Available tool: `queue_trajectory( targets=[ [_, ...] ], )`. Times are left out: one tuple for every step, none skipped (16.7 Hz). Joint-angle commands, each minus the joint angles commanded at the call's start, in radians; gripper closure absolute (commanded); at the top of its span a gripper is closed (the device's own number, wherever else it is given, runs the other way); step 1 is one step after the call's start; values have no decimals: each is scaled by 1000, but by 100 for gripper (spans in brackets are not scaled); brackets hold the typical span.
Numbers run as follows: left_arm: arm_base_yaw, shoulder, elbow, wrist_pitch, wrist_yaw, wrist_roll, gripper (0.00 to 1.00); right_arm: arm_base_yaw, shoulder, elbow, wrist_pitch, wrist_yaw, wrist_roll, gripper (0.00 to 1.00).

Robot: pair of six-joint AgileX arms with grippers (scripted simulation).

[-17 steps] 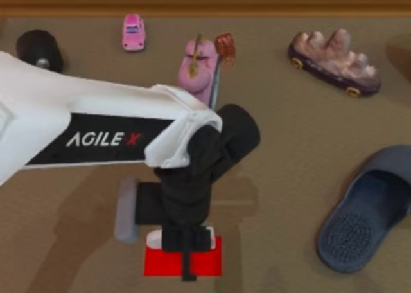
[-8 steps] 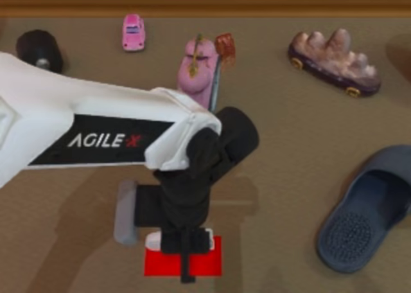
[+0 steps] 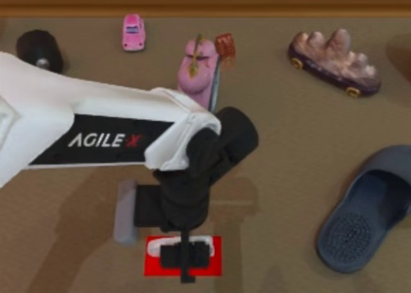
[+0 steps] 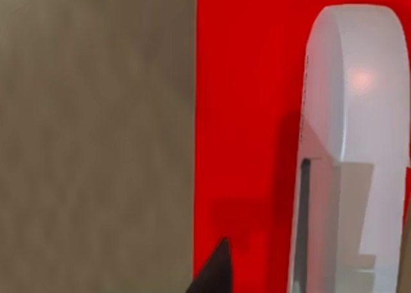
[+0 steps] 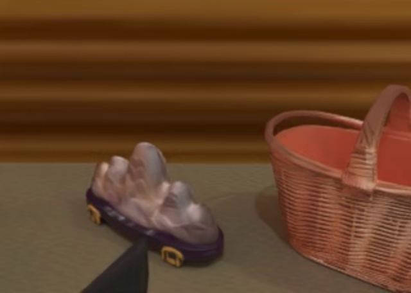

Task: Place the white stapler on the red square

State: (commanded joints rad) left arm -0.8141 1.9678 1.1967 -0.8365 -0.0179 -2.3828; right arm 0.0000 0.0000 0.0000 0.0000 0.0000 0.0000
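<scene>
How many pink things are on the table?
2. The little pink toy car sits near the table's far edge, left of centre. The bigger pink object is right of it, partly covered by my left arm, which might hide more.

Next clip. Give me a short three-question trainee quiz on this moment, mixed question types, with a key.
1. True or false: the white stapler lies on the red square.
2. Which arm is over the red square? A) left B) right
3. Fill in: the dark blue object near the table's right edge is a ____.

Key: 1 true, the left wrist view shows it lying on red; 2 A, the left gripper hangs over it, while the right arm is out of the top view; 3 slipper.
</scene>
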Motion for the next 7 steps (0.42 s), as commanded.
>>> queue_trajectory(
  targets=[
    [0,0,0,0,0,0,2,0,0,0,0,0,0,0],
    [0,0,0,0,0,0,0,0,0,0,0,0,0,0],
    [0,0,0,0,0,0,0,0,0,0,0,0,0,0],
    [0,0,0,0,0,0,0,0,0,0,0,0,0,0],
    [0,0,0,0,0,0,0,0,0,0,0,0,0,0],
    [0,0,0,0,0,0,0,0,0,0,0,0,0,0],
    [0,0,0,0,0,0,0,0,0,0,0,0,0,0]
  ],
)
